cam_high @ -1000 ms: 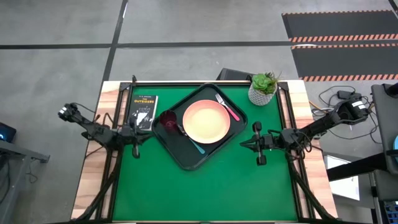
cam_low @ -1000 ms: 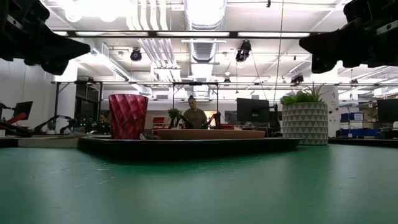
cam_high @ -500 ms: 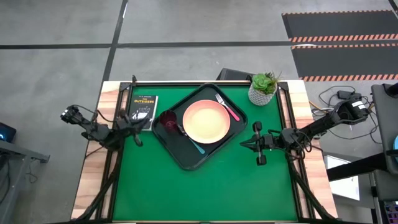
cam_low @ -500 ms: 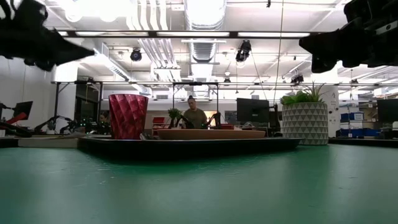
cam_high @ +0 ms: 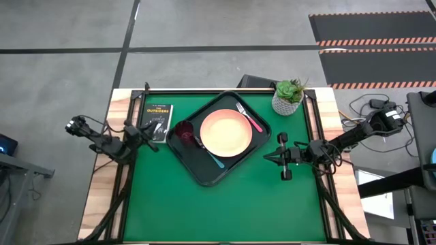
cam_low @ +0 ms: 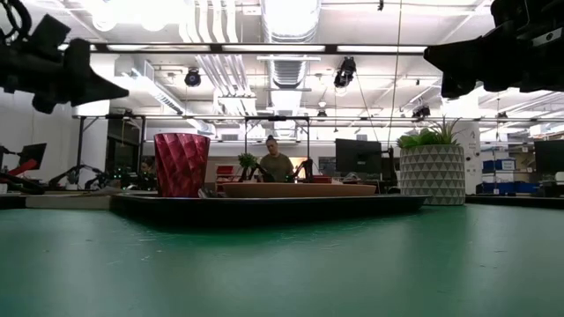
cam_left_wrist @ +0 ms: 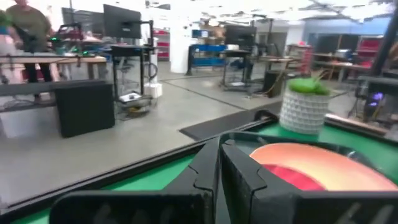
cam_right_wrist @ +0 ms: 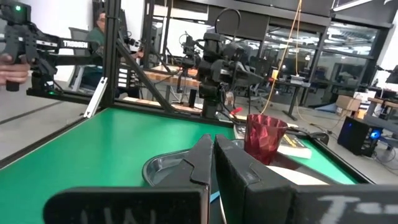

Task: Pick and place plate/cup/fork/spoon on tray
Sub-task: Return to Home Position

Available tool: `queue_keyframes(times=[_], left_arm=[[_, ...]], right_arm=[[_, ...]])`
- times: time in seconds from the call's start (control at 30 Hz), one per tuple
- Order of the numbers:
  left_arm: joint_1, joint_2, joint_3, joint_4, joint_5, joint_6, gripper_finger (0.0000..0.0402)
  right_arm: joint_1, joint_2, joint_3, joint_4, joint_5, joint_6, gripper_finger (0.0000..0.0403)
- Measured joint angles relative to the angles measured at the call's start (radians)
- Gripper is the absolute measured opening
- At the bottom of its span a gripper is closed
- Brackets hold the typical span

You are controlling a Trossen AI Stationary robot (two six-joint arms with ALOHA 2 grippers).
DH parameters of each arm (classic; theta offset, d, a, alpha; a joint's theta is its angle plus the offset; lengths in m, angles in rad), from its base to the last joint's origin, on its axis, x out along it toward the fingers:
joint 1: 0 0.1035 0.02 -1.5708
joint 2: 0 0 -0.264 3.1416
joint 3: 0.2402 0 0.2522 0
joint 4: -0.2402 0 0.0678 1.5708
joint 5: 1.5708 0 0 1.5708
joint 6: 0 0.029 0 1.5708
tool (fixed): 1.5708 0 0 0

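The black tray point(cam_high: 204, 173) lies slantwise on the green table. On it lie the peach plate point(cam_high: 225, 132), the maroon cup point(cam_high: 184, 131) upright at the plate's left, the pink-handled fork point(cam_high: 253, 122) on the plate's far right, and the teal-handled spoon point(cam_high: 216, 160) on its near left. My left gripper point(cam_high: 155, 144) hangs shut and empty above the table's left side, beside the book. My right gripper point(cam_high: 267, 157) hangs shut and empty right of the tray, pointing at it. The low view shows the cup point(cam_low: 181, 164) and the plate point(cam_low: 297, 188) on the tray point(cam_low: 264, 204).
A small black book point(cam_high: 157, 121) lies left of the tray. A white pot with a green plant point(cam_high: 288, 97) stands at the far right corner. Green table shows in front of the tray. People show in the room beyond the table.
My left gripper has drawn back a little toward the table's left and far edges and has turned about its wrist. It has stayed shut and empty. My right arm and the tableware have kept still.
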Motion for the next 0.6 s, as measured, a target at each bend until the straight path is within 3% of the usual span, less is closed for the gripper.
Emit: queue_keyframes(times=[0.2, 0.47, 0.6], left_arm=[[0.0, 0.003, -0.015, -0.029, 0.069, -0.034, 0.0], [0.0, 0.004, -0.016, 0.038, 0.448, -0.037, 0.0], [-0.001, 0.014, -0.017, 0.088, 0.492, -0.033, 0.0]], right_arm=[[0.0, 0.0, 0.0, 0.0, 0.0, 0.0, 0.0009], [-0.002, 0.0, 0.0, 0.0, 0.0, -0.008, 0.0009], [-0.002, 0.0, 0.0, 0.0, 0.0, -0.013, 0.0009]])
